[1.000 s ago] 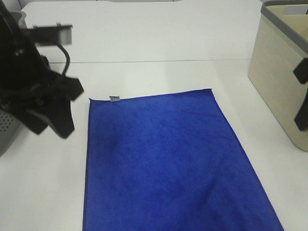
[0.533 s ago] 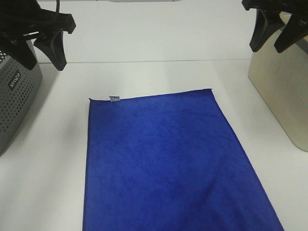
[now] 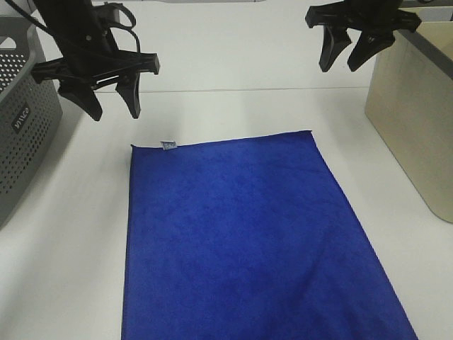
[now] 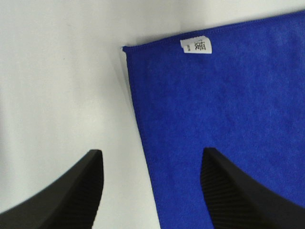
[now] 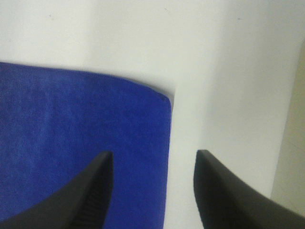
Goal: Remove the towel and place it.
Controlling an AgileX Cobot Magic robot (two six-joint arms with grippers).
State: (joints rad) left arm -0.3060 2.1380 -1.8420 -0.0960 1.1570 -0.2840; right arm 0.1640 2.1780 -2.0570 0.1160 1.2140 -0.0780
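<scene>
Although the large royal-blue plush microfibre towel lies spread flat on the white table, between the grey perforated plastic basket and the beige bin and outside both, a black pincer hangs above each far corner. The left gripper, near the small white tag, and the right gripper both stand wide open, holding nothing. The placing is still to come; for that, both need to lower onto their corners together.

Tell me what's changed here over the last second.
Both grippers swung in: the left gripper toward the tagged corner of the towel, the right gripper toward its other far corner. Both are open and empty. The towel lies flat where it was.
</scene>
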